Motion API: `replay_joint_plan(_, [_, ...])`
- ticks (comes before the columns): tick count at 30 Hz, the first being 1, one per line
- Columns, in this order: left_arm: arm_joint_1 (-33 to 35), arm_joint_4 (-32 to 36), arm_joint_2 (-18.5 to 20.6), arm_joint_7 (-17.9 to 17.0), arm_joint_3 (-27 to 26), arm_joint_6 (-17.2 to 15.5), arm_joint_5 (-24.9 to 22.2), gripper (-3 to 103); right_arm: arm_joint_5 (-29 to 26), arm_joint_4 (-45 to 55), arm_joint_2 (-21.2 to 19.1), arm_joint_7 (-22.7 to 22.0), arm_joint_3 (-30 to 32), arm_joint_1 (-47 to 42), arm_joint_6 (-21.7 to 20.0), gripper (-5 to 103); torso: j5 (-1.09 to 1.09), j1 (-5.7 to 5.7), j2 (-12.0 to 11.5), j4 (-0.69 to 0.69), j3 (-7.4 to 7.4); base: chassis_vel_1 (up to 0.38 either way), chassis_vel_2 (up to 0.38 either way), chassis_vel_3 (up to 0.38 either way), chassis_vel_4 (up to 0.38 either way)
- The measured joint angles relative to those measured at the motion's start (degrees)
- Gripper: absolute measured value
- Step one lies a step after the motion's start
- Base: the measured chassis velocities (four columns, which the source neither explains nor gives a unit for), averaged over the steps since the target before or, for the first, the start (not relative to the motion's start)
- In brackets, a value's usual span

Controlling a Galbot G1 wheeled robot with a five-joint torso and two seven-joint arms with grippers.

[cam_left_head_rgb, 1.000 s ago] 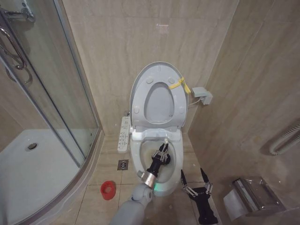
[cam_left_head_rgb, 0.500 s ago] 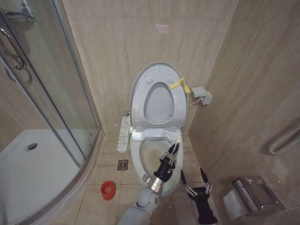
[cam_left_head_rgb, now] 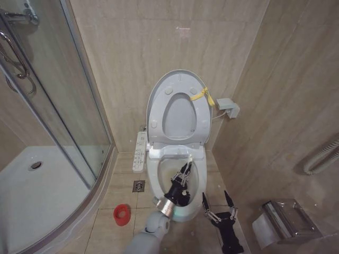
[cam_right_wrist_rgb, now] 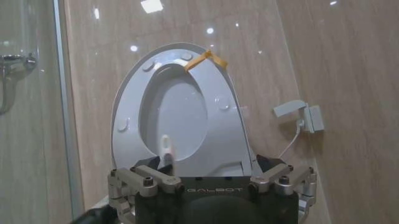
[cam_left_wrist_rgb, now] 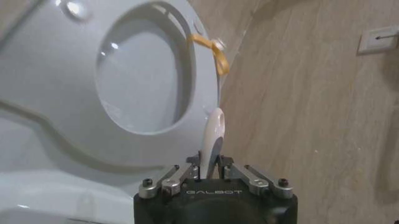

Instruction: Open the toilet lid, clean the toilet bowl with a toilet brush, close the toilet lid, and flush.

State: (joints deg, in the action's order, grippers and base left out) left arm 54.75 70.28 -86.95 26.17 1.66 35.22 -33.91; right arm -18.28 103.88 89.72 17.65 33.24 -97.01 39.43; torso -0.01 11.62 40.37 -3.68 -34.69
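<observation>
Brush in the bowl, mid-scrub

Your left gripper (cam_left_head_rgb: 182, 175) is clenched on the brush (cam_left_wrist_rgb: 212, 135) handle, angled down so the head reaches inside the bowl (cam_left_head_rgb: 165, 170), where a yellowish stain shows. The lid (cam_left_head_rgb: 157, 95) stands upright against the wall, keeping the bowl open. Your right gripper (cam_left_head_rgb: 217, 207) waits beside the bowl, jaws spread.

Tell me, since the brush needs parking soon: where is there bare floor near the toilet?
Bare tile lies between the shower rim and the toilet bowl, around the red holder and floor drain. It is crowded on the other side: the open right gripper hangs there. The left gripper, holding the toilet brush, sits over the bowl.
</observation>
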Motion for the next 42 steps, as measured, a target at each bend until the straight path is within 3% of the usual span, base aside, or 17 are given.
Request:
replay_joint_plan(6, [4.47,6.09,6.94,0.03,-1.17,0.12,-0.94,17,0.44,-0.01,0.06,0.23,-0.33,-0.19,0.17,100,0.00,0.00,0.00,0.02,0.00,0.000,0.000,0.000,0.000])
replay_joint_plan(14, [8.20,5.32,10.60,0.57,-2.69,1.50,-1.06,17,1.13,-0.28,0.59,0.77,-1.00,-0.28,0.49,100,0.00,0.00,0.00,0.01,0.00,0.000,0.000,0.000,0.000])
replay_joint_plan(26, [5.49,0.12,9.78,-0.53,-4.51,0.82,-1.18,16,1.25,-0.38,0.50,0.90,-1.17,-0.13,0.56,100,0.01,0.01,0.00,0.01,0.00,0.000,0.000,0.000,0.000])
replay_joint_plan(34, [3.17,-4.08,6.69,-1.00,-4.15,-0.12,-0.84,16,1.07,-0.43,0.12,0.85,-0.84,-0.13,0.56,100,0.02,0.01,-0.01,0.01,0.00,0.000,0.000,0.000,0.000])
replay_joint_plan(39, [3.44,-2.55,4.80,-1.40,-3.56,-0.04,-0.49,14,0.96,-0.43,-0.07,0.81,-0.74,-0.16,0.56,100,0.01,0.01,-0.01,0.00,0.00,0.000,0.000,0.000,0.000])
replay_joint_plan(42, [3.83,3.54,4.10,-3.69,-3.55,-0.09,0.77,14,0.60,-0.39,-0.43,0.69,-0.48,-0.23,0.56,100,0.02,0.01,-0.01,0.00,0.00,0.000,0.000,0.000,0.000])
